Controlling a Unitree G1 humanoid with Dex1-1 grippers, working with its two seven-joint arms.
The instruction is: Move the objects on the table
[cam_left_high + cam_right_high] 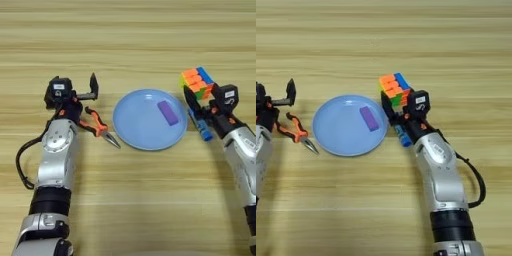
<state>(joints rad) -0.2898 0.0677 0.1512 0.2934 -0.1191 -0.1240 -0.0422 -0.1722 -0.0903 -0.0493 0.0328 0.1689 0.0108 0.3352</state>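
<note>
**Right claw pinches the cube; left claw spread beside the pliers**

Nearest, both forearms rise from the bottom edge. The left eye view shows the whole left arm but crops the right forearm at the picture's edge; the right eye view shows the right arm entire and cuts the left one down to a sliver.

The right claw [392,99] is pinching the multicoloured puzzle cube [393,87], which sits at its far tip; the fingers cover the cube's near faces. Just beneath this claw lies the small blue glue stick [402,136], mostly hidden by the wrist, so its label is hard to make out.

Between the two claws rests the round light-blue plate [135,130] on the counter [128,40], with the purple rectangular block [168,112] lying inside it on the side toward the right claw.

The left claw [93,88] stands spread, holding nothing. The orange-and-black-handled pliers [97,126] lie just nearer than it, handles partly under the wrist.
</note>
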